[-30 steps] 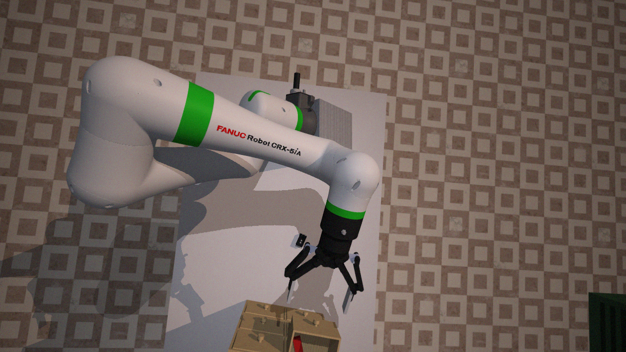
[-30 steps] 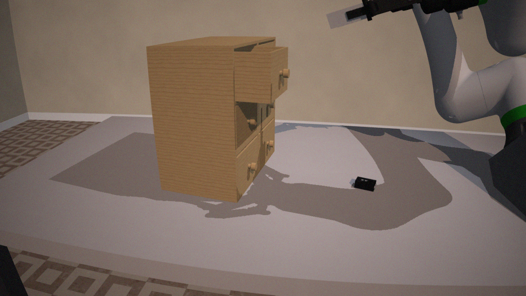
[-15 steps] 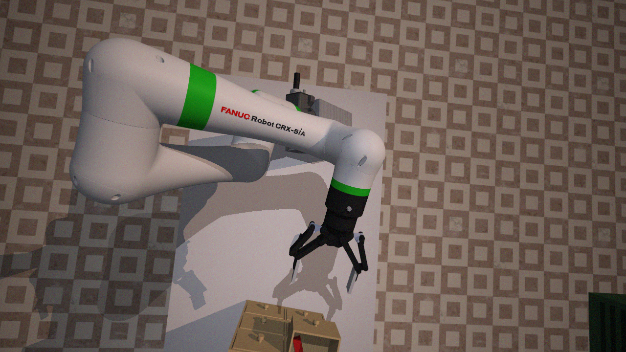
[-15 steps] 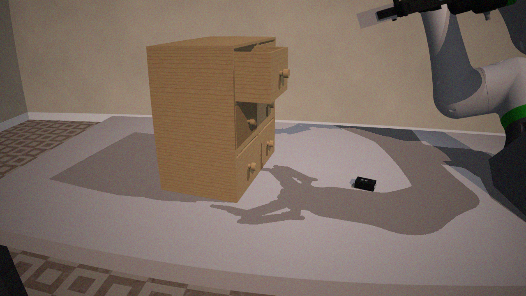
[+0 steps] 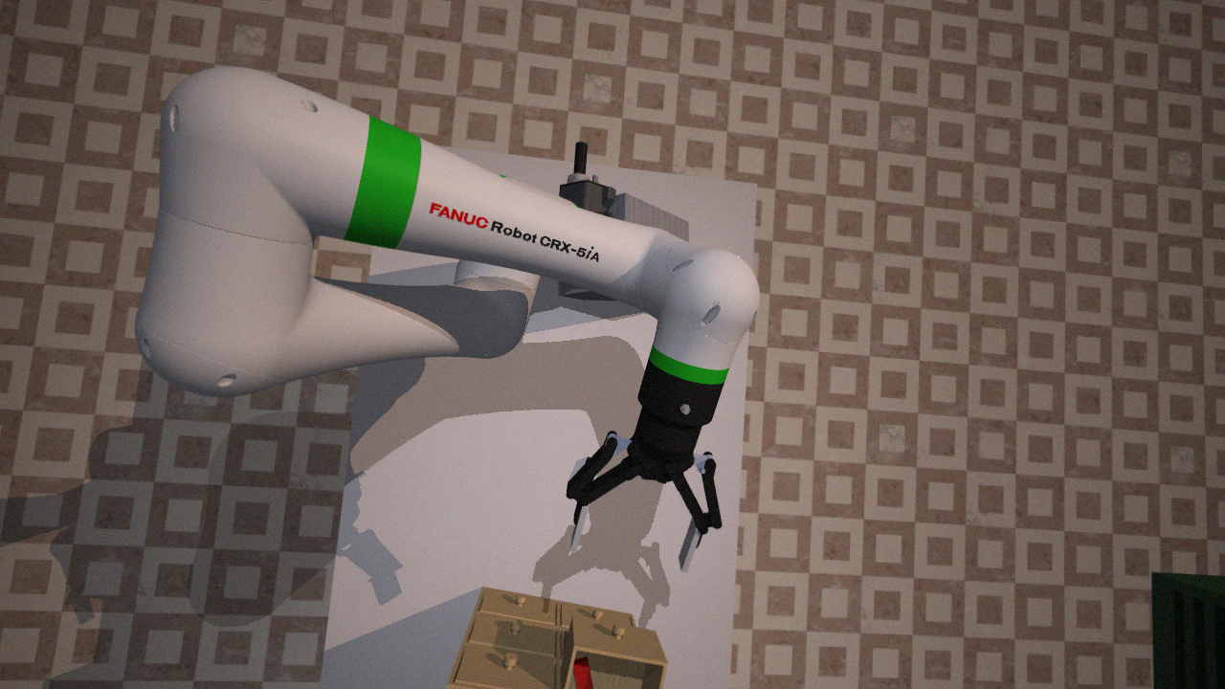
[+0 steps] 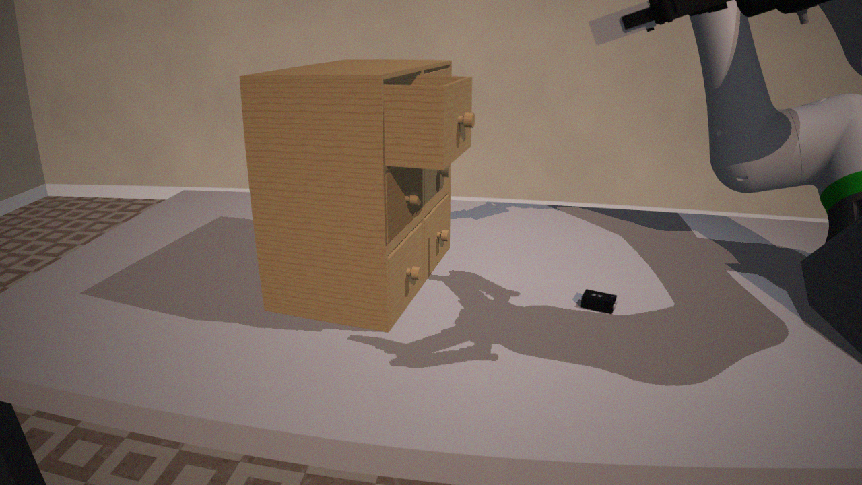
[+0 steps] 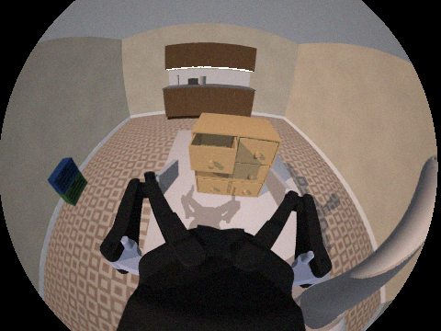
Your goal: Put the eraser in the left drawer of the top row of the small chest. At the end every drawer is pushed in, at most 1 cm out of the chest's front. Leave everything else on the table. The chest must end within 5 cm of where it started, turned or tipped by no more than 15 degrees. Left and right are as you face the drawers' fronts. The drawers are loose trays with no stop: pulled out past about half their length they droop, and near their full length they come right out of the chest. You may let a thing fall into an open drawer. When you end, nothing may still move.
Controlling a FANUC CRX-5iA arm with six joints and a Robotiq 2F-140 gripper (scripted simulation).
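The small wooden chest (image 6: 337,192) stands on the grey table, and it also shows at the bottom edge of the overhead view (image 5: 556,642). Its top-row left drawer (image 6: 427,120) is pulled partly out; in the wrist view (image 7: 212,151) it is the upper left one. A red block, seemingly the eraser (image 5: 582,672), lies inside that open drawer. My gripper (image 5: 632,548) is open and empty. It hangs high in the air in front of the chest, facing the drawer fronts, well clear of them. Only one finger (image 6: 611,25) shows in the side view.
A small black object (image 6: 598,300) lies on the table in front of the chest, under my arm's shadow. The other drawers look pushed in. The robot's grey base block (image 5: 637,213) is at the table's far end. A green crate (image 5: 1191,630) stands on the floor.
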